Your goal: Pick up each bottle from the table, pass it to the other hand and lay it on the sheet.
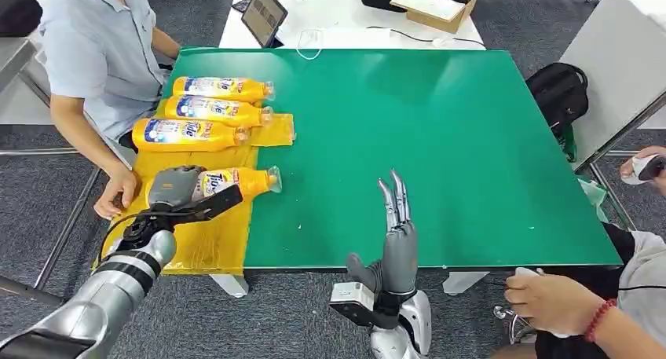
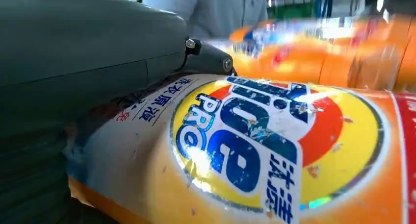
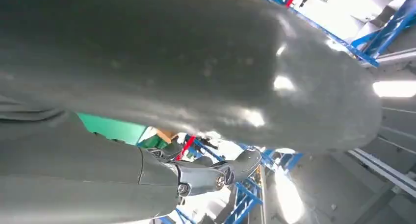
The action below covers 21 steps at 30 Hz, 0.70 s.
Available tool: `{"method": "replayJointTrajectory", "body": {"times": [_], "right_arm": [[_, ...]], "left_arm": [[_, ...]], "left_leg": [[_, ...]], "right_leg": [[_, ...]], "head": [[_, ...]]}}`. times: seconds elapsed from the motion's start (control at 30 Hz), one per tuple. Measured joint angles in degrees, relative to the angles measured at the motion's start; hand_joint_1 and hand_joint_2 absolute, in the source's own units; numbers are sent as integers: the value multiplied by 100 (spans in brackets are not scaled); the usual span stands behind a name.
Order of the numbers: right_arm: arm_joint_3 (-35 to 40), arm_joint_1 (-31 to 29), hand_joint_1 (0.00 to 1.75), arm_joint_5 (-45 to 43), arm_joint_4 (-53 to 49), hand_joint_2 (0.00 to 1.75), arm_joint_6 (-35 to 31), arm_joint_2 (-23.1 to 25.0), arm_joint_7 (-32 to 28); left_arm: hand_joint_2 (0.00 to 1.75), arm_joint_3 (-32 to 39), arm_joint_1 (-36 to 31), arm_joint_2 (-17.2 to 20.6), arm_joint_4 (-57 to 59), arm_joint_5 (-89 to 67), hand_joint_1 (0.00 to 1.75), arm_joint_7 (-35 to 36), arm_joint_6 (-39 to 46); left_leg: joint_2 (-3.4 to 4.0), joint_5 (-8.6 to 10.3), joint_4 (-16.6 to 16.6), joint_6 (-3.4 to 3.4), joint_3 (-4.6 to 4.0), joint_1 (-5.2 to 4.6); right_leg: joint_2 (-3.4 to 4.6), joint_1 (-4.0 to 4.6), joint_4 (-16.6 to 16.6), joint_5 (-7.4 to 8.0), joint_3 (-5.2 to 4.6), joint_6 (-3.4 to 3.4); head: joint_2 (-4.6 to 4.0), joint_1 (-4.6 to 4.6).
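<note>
Three bottles [image 1: 212,110] lay on the yellow sheet [image 1: 196,241]. The left hand [image 1: 174,188] gripped the fourth bottle [image 1: 239,181] above it. The right hand [image 1: 397,233] stood empty, fingers [image 1: 393,198] straight.

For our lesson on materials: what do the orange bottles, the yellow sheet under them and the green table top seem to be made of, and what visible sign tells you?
Bottles: probably glossy plastic, with highlights and a scuffed printed label. Yellow sheet: thin plastic film or bag, judging by its wrinkles and shine as it hangs over the table edge. Green table top: smooth, flat, faintly sheened mat or laminate; exact material unclear.

Three orange detergent bottles [image 1: 236,182] lie sideways on the yellow sheet [image 1: 196,241], caps toward 3 o'clock.
</note>
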Motion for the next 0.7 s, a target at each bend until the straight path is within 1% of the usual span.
{"method": "replayJointTrajectory", "body": {"times": [0.03,0.07,0.2,0.33,0.47,0.6,0.7], "right_arm": [[24,-24,0,-46,33,0,0,-11,0],[44,-43,0,-84,57,0,0,-17,-2],[116,-102,0,-224,158,0,0,-50,0],[138,-170,0,-365,260,0,0,-85,0],[171,-207,0,-488,332,0,0,-125,0],[217,-259,0,-639,389,0,0,-181,0],[225,-281,0,-645,422,0,0,-199,0]], "left_arm": [[175,-29,-84,0,125,-26,3,42,-122],[175,-44,-151,0,220,-57,0,84,-222],[175,-81,-377,-11,543,-55,0,114,-664],[175,-35,-503,-35,700,323,0,-351,-1207],[175,72,-529,-44,735,618,0,-776,-1566],[175,172,-553,-46,735,1045,0,-1411,-2090],[175,231,-565,-50,735,1099,0,-1481,-2151]], "left_leg": [[0,0,0,0,0,0],[1,0,0,0,0,0],[0,1,1,0,1,0],[0,1,0,0,2,0],[0,0,0,0,2,0],[-4,1,0,0,3,0],[-2,1,0,0,5,-1]], "right_leg": [[0,0,0,0,0,0],[0,0,0,1,0,0],[0,0,1,1,0,0],[0,1,1,1,3,0],[0,0,1,1,3,0],[-2,-1,1,0,5,0],[-2,-1,1,1,7,0]], "head": [[0,2],[0,-2],[0,-2],[0,0],[0,0],[0,0],[0,0]]}}
